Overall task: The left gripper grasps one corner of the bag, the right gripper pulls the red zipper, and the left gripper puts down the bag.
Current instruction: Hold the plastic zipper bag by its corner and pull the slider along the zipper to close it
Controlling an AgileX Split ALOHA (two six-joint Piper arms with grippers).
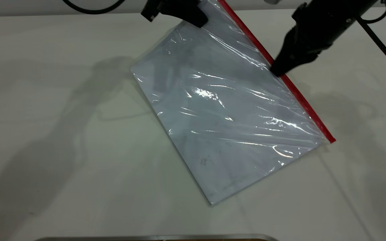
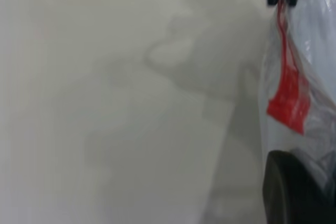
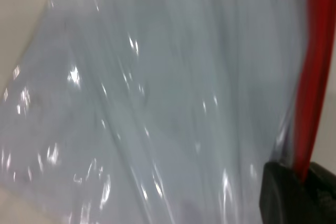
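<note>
Left gripper [image 1: 193, 16] pinches the bag's [image 1: 223, 113] far corner [image 1: 213, 6] at the table's [image 1: 45, 134] far edge, lifting that end. Right gripper [image 1: 277, 69] is clamped on the red zipper [image 1: 300, 97] midway along; the near corner rests mid-table.

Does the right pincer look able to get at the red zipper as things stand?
Probably yes: the right pincer already sits on the red zipper midway along the bag, with nothing between them; the left pincer holds the far corner.
</note>
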